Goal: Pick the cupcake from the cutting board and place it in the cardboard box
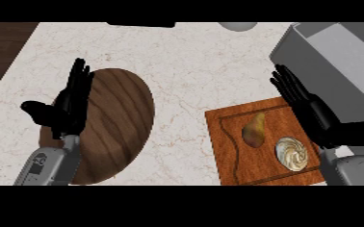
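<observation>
The pale marbled bench [192, 62] fills the view. A grey cardboard box [323, 53] sits at two o'clock, cut by the right edge. A dark oval wooden board [124, 125] lies at eight o'clock, and a reddish cutting board [245, 149] at four o'clock. The left hand [68, 108] hovers over the oval board, fingers straight and thumb spread, holding nothing. The right hand [309, 108] hangs over the cutting board's right edge, fingers straight, empty. On the cutting board, a pear [254, 130] lies beside the cupcake [292, 153], which sits at seven o'clock from the right hand, just beside its wrist, untouched.
</observation>
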You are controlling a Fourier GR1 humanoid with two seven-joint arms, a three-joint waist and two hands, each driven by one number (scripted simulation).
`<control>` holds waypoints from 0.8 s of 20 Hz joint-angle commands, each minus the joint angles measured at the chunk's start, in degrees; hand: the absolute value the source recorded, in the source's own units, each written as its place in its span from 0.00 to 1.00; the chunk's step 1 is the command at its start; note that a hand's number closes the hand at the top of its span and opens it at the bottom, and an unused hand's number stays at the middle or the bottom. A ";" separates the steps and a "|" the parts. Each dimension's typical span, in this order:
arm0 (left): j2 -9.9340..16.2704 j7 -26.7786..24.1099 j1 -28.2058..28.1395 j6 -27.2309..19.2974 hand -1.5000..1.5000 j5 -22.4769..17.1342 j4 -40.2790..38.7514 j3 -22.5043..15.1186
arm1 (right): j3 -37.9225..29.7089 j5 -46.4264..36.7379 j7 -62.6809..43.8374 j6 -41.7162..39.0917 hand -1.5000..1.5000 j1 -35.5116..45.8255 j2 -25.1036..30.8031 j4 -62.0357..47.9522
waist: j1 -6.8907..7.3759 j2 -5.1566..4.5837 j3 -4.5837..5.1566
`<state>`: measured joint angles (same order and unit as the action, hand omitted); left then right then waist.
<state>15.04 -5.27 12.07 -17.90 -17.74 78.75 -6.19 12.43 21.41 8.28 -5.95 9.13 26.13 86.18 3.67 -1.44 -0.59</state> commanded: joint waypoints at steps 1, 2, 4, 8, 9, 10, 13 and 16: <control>-0.33 -2.03 -6.91 0.75 0.50 1.22 2.35 -0.38 | -0.96 0.93 -1.61 -4.46 0.00 2.39 -0.24 -2.17 | -3.06 1.46 0.59; 4.51 3.76 -5.25 2.77 0.50 -0.96 4.66 2.77 | -2.94 1.59 1.21 -7.10 0.00 0.42 1.68 -2.38 | -3.21 1.50 0.57; 6.84 7.18 -4.99 4.94 0.50 -1.78 4.88 2.60 | -8.11 8.09 -2.37 -12.35 0.00 -0.22 8.30 1.69 | -3.56 1.60 0.56; 8.65 9.86 -8.79 8.77 0.50 -4.94 6.73 2.36 | -18.64 -0.87 7.66 2.77 0.00 -2.47 9.44 -0.88 | -5.13 2.06 0.37; 9.39 11.80 -8.22 9.29 0.50 -5.68 8.06 2.54 | -19.57 1.04 11.71 1.10 0.00 -3.80 7.69 -0.83 | -4.73 1.88 0.36; 9.00 11.08 -9.84 10.41 0.50 -6.66 8.12 2.74 | -20.08 1.45 17.13 -0.39 0.00 -5.36 5.92 -0.55 | -4.43 1.79 0.39; 11.35 13.74 -9.29 11.49 0.50 -7.88 10.53 4.69 | -20.48 -0.43 27.36 -8.49 0.00 -10.15 8.31 2.57 | -4.36 1.67 0.48; 10.28 14.95 -12.49 10.04 0.50 -7.13 15.07 3.61 | -20.77 -4.40 28.49 -9.34 0.00 -16.99 11.19 11.51 | -4.52 1.93 0.57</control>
<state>24.74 7.68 2.42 -8.56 -23.90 89.54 -2.81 -6.96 20.45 30.96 -13.09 -1.24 35.29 91.30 -0.76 0.35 -0.09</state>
